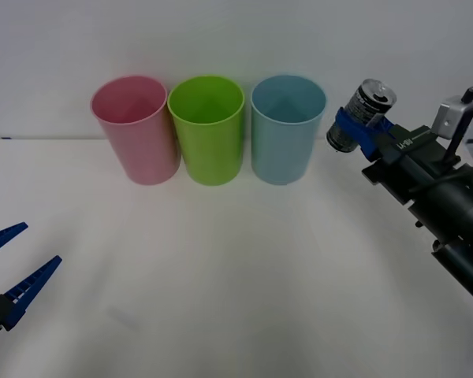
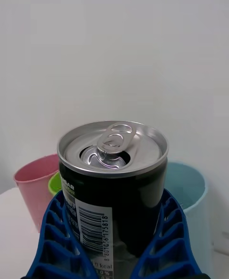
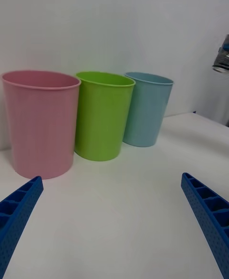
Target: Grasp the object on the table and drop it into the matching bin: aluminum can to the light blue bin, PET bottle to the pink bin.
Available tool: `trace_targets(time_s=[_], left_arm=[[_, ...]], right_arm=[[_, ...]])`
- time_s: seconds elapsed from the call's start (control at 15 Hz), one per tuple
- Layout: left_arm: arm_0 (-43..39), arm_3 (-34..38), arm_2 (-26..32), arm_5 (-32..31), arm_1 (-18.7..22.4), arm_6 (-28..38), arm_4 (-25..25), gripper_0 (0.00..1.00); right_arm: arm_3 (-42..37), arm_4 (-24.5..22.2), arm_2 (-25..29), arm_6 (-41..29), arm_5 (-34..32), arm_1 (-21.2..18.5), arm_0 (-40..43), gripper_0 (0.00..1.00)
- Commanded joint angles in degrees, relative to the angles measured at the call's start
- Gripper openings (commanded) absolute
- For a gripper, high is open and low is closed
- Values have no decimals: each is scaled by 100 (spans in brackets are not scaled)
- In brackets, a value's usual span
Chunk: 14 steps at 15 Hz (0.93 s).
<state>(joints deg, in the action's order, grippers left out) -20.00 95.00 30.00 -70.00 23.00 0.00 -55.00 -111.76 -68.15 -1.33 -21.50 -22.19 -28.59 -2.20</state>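
Observation:
My right gripper (image 1: pixel 355 126) is shut on the aluminum can (image 1: pixel 363 113), holding it in the air just right of the light blue bin (image 1: pixel 286 130), higher than its rim. The can (image 2: pixel 114 183) is dark-sided with a silver pull-tab top and sits between the blue ribbed fingers (image 2: pixel 57 241). Behind it stand the light blue bin (image 2: pixel 193 198) and the pink bin (image 2: pixel 36 188). The pink bin (image 1: pixel 135 128) is the leftmost of three in a row at the back of the white table (image 1: pixel 236 299). My left gripper (image 1: pixel 16 260) waits open at the near left, well above the table.
A lime green bin (image 1: pixel 209 127) stands between the pink and light blue ones, all close together. In the left wrist view the pink bin (image 3: pixel 40 121), green bin (image 3: pixel 102 114) and light blue bin (image 3: pixel 145 107) stand in a row, with the can (image 3: pixel 222 57) at the edge.

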Motion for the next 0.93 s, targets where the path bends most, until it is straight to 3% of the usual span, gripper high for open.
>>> trace_targets(time_s=[0.07,0.73,0.93], left_arm=[[0,0,0,0,0,0,0,100],[0,0,0,0,0,0,0,100],[0,0,0,0,0,0,0,100]], right_arm=[[471,-234,-61,-38,-4,178,-536,0],[2527,-1508,-43,-170,5,1136,-2381,0],[3072,-1657,36,-161,31,1356,-2838,0]])
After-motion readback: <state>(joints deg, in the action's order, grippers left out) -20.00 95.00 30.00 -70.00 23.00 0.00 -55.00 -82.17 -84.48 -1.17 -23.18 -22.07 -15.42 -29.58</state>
